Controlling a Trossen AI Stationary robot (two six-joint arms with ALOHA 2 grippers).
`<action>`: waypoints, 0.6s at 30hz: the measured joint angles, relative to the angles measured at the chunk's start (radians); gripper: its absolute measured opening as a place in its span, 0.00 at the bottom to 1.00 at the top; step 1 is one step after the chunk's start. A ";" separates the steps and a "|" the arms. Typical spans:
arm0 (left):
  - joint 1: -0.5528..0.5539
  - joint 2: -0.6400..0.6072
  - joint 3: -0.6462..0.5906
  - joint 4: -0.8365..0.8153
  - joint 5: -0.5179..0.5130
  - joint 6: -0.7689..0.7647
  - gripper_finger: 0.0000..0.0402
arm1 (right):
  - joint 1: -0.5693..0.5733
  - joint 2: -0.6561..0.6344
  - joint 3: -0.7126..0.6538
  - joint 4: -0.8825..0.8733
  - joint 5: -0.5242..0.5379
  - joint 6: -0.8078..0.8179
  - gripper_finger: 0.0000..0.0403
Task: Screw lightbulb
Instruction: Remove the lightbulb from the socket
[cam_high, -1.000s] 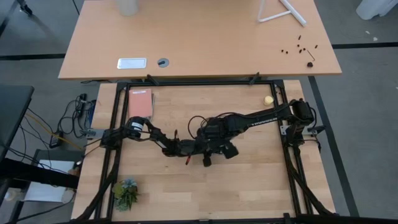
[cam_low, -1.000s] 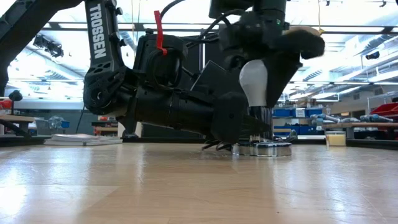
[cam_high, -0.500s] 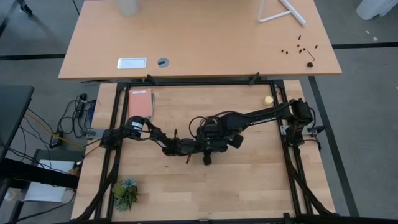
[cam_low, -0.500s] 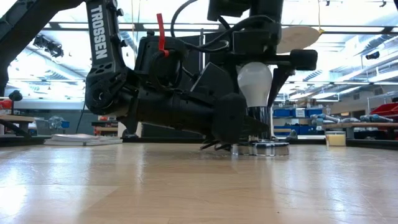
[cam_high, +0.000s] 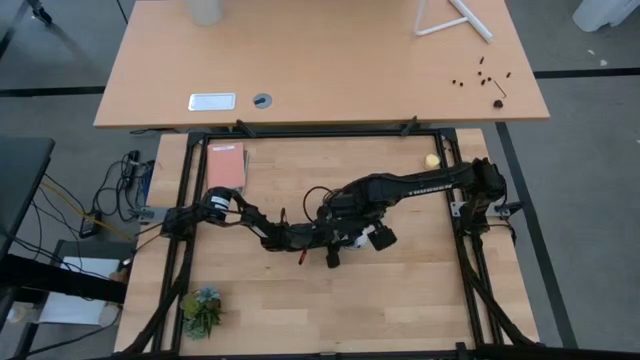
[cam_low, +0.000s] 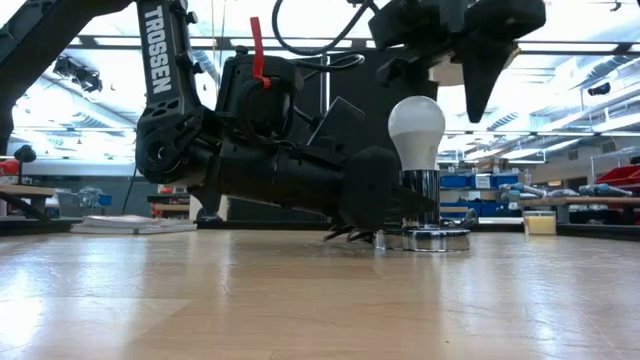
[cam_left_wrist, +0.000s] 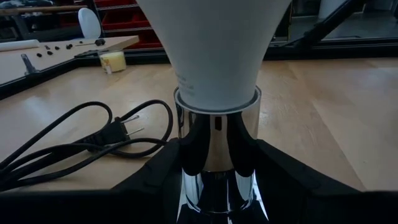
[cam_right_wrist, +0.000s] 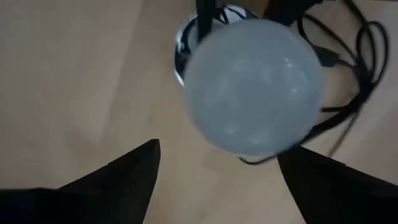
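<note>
Wooden bench (cam_high: 400, 300) carries the lightbulb (cam_low: 416, 130) near its middle, upright in a shiny socket (cam_low: 421, 205). Left gripper (cam_left_wrist: 217, 180) lies low, its jaws closed around the socket's chrome stem. Right gripper (cam_right_wrist: 217, 171) hangs just above the bulb, jaws spread wide and holding nothing. Black cord (cam_left_wrist: 81, 140) trails beside the socket.

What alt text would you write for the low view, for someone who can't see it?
A white frosted pear-shaped lightbulb stands upright in a shiny chrome socket on the wooden table. The right gripper hangs open just above it, not touching, while the left gripper lies low beside the socket, steadying it.
</note>
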 joint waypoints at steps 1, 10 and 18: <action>0.000 0.000 0.000 0.000 -0.001 0.000 0.43 | 0.002 -0.008 -0.010 0.001 -0.004 0.038 0.82; 0.000 0.000 0.000 0.000 -0.004 -0.002 0.43 | 0.007 -0.155 -0.210 0.188 0.047 0.383 0.70; 0.000 0.000 0.000 0.000 -0.006 -0.003 0.43 | 0.003 -0.165 -0.230 0.148 -0.014 0.917 0.66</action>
